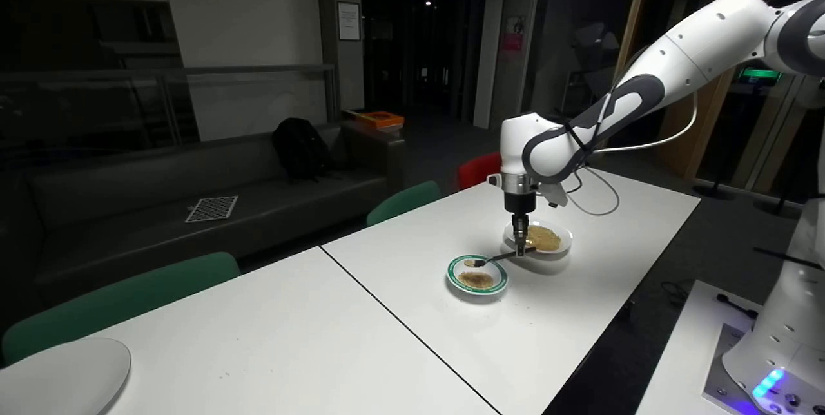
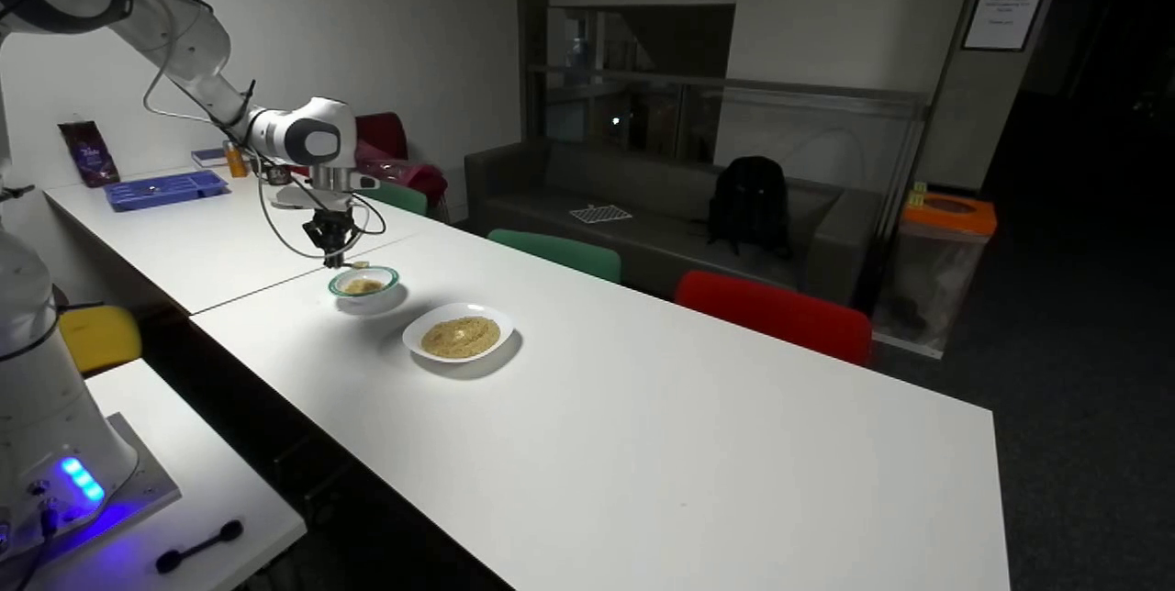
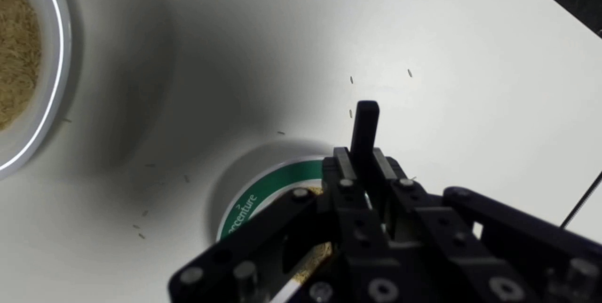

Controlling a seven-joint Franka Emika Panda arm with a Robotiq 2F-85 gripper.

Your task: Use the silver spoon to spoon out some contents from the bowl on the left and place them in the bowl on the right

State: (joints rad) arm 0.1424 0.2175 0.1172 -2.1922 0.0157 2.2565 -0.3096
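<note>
Gripper [image 1: 520,252] clamped on spoon [image 1: 500,257] by its handle. Head sticks out sideways, over green-rimmed bowl [image 1: 477,290].

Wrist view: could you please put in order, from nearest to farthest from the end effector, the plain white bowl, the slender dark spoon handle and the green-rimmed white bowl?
1. Slender dark spoon handle: gripped by the end effector.
2. Green-rimmed white bowl: bottom middle, partly hidden behind the end effector.
3. Plain white bowl: apart, cut off by the left edge.
</note>
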